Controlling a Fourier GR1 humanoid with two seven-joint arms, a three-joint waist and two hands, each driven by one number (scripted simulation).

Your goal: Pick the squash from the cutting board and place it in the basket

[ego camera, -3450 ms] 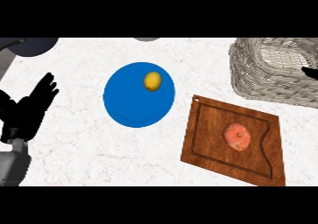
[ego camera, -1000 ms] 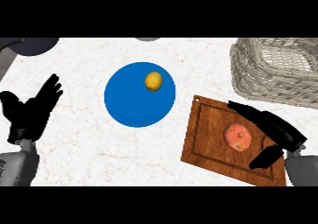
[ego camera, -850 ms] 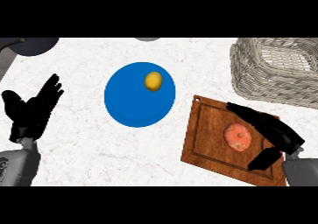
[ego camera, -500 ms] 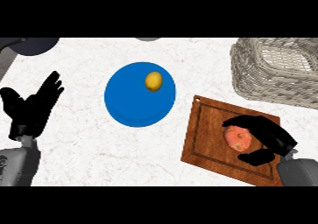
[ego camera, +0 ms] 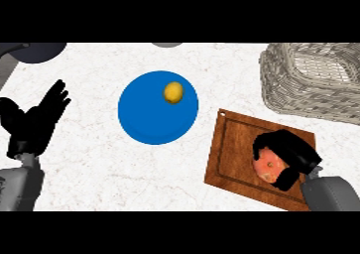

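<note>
The right robot hand (ego camera: 292, 151) is curled around the round orange-red squash (ego camera: 269, 166), its black fingers wrapping the top and right side. The squash lies on the brown wooden cutting board (ego camera: 230, 158), which sits tilted near the lower right corner of the white marbled desk (ego camera: 87, 168). The grey woven wicker basket (ego camera: 285, 94) stands in the upper right corner, apart from the board. Mid-desk, a round blue plate (ego camera: 150, 124) carries a small yellow oval fruit (ego camera: 173, 92). The left robot hand (ego camera: 32, 121) rests at the left edge, fingers straight and spread.
</note>
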